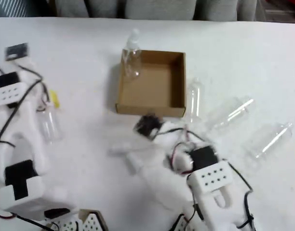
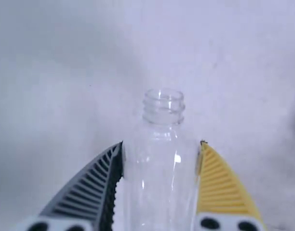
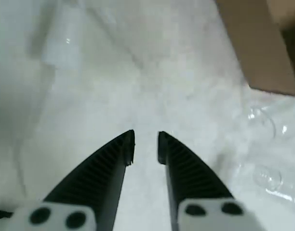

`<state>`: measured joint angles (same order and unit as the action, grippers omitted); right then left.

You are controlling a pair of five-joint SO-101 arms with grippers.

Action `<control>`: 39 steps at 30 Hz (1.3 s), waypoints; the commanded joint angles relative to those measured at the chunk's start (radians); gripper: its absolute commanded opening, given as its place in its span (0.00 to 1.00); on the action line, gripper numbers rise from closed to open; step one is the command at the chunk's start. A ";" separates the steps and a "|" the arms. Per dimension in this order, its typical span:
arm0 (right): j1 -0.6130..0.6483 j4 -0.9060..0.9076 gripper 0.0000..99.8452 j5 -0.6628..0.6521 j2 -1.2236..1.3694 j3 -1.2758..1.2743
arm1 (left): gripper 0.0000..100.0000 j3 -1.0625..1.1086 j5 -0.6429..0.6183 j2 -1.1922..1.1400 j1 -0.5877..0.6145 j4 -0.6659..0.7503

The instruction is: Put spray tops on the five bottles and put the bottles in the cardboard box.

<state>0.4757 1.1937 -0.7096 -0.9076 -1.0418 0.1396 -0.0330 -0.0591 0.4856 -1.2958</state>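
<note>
Bottles are sitting in several places on the white counter (image 1: 244, 53). The left hand (image 2: 162, 144) is gripping an open-necked bottle (image 2: 163, 108) of clear plastic, with its grey finger and its yellow finger (image 2: 220, 183) pressing on opposite sides of the body below the shoulder. The threaded neck is pointing away from the hand and is wearing no spray top. From above, this bottle (image 1: 49, 124) is showing at the left side of the counter, well apart from the cardboard box (image 1: 179, 79); whether it is touching the counter I cannot tell.

The right hand (image 3: 145, 144) is hanging over bare counter just in front of the box's near corner, its dark fingers standing narrowly apart with nothing between them.

A capped bottle (image 1: 131, 57), already wearing its spray top, is standing upright in the box's far left corner. Three more clear bottles are waiting to the right of the box: the nearest bottle (image 1: 194, 100) just beside its wall, the middle bottle (image 1: 230, 112) and the outer bottle (image 1: 269, 139) lying on their sides farther out.
</note>
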 commanded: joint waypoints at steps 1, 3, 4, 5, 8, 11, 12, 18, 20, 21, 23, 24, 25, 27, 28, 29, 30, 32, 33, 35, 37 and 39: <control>0.128 -0.036 0.18 0.038 0.001 0.048 | 0.06 -0.037 -0.006 0.058 0.047 0.021; 0.209 -0.059 0.16 0.028 0.002 0.041 | 0.06 -0.037 -0.006 0.058 0.054 0.021; 0.243 -0.074 0.16 0.017 0.002 0.034 | 0.06 -0.037 -0.006 0.058 0.054 0.020; 0.272 -0.094 0.16 0.006 0.004 0.026 | 0.06 -0.037 -0.006 0.058 0.054 0.018; 0.311 -0.156 0.16 -0.003 0.012 0.018 | 0.06 -0.011 -0.005 0.065 0.054 0.025; 0.315 -0.219 0.19 -0.006 0.076 0.025 | 0.06 0.018 0.038 0.067 0.056 0.055; 0.315 -0.248 0.20 -0.008 0.108 0.025 | 0.06 0.023 0.055 0.067 0.056 0.063; 0.344 -0.361 0.20 -0.081 0.269 0.061 | 0.06 0.023 0.071 0.065 0.059 0.069; 0.360 -0.377 0.20 -0.081 0.308 0.089 | 0.06 0.021 0.071 0.065 0.059 0.071; 0.366 -0.380 0.20 -0.084 0.325 0.100 | 0.06 0.021 0.071 0.065 0.059 0.071; 0.380 -0.397 0.20 -0.087 0.366 0.121 | 0.06 0.018 0.071 0.065 0.059 0.071; 0.381 -0.407 0.20 -0.087 0.389 0.130 | 0.06 0.018 0.071 0.065 0.058 0.071; 0.381 -0.420 0.20 -0.087 0.414 0.141 | 0.06 0.017 0.071 0.065 0.058 0.071; 0.383 -0.429 0.20 -0.089 0.467 0.166 | 0.06 0.017 0.071 0.065 0.058 0.071; 0.383 -0.432 0.20 -0.089 0.492 0.176 | 0.06 0.017 0.071 0.065 0.058 0.071; 0.383 -0.435 0.20 -0.089 0.518 0.187 | 0.06 0.017 0.071 0.065 0.058 0.071; 0.381 -0.435 0.20 -0.089 0.542 0.199 | 0.06 0.018 0.071 0.065 0.056 0.071; 0.381 -0.437 0.20 -0.089 0.587 0.221 | 0.06 0.018 0.071 0.065 0.054 0.071; 0.381 -0.440 0.20 -0.089 0.610 0.232 | 0.06 0.018 0.071 0.065 0.054 0.071; 0.381 -0.466 0.20 -0.089 0.654 0.244 | 0.06 0.018 0.071 0.065 0.054 0.071; 0.380 -0.501 0.20 -0.089 0.696 0.245 | 0.06 0.018 0.071 0.065 0.054 0.071; 0.381 -0.526 0.20 -0.089 0.730 0.247 | 0.06 0.018 0.071 0.065 0.054 0.071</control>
<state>0.8500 0.7073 -0.7864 -0.2033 -0.8439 0.1734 0.0238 -0.0560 0.5317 -1.2497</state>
